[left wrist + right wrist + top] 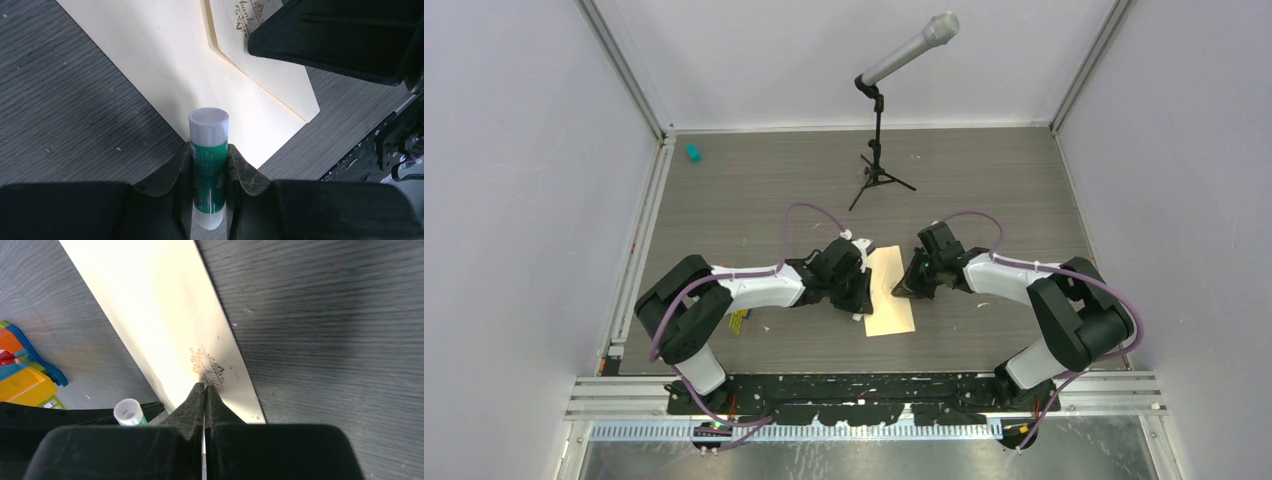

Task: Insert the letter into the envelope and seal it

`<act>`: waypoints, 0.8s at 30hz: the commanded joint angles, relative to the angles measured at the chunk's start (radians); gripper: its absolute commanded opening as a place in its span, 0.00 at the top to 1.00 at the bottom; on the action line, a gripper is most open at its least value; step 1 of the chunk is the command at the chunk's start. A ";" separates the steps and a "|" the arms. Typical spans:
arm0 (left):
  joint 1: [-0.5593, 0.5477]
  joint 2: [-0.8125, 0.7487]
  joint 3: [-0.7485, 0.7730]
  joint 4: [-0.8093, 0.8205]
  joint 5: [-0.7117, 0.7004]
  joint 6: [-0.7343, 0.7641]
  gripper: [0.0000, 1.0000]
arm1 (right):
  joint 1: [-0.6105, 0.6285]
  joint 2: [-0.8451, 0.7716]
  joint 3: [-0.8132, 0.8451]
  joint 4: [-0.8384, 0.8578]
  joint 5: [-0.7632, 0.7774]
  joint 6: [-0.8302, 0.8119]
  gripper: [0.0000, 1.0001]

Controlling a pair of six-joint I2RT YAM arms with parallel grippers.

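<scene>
The envelope (891, 305) lies flat on the grey wood-grain table (984, 180) at the centre, its long side running from 12 to 6 o'clock; a folded panel with an angled edge carries gold script (209, 367), and in the left wrist view this panel sits over the larger cream face; the right gripper (912, 285) stands at the envelope's 3 o'clock edge, its jaws pressed together with no gap, the tips meeting right at the gold script; whether they nip any paper cannot be told; the left gripper (856, 290) stands at the envelope's 9 o'clock edge, just beside it, clamped on a green glue stick (208, 125) with a white cap, which is held upright between the fingers with the wide white end pointing up; a bright orange, yellow and blue package (22, 375) lies on the table near the left arm, at about 8 o'clock; a microphone (909, 48) on a small tripod stands at 12 o'clock, well apart; a small teal object (692, 153) rests at 10 o'clock by the far corner.
</scene>
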 commanded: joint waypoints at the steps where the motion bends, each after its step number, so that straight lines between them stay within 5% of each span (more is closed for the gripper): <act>1: -0.004 0.026 -0.013 0.033 0.000 -0.005 1.00 | 0.018 0.017 -0.002 0.063 -0.008 0.008 0.99; 15: 0.042 -0.045 0.136 0.013 0.024 -0.051 1.00 | 0.026 0.068 -0.046 0.079 0.038 0.007 0.99; 24: 0.130 0.132 0.181 0.166 0.050 -0.084 1.00 | 0.026 0.096 -0.027 0.080 0.039 0.000 0.99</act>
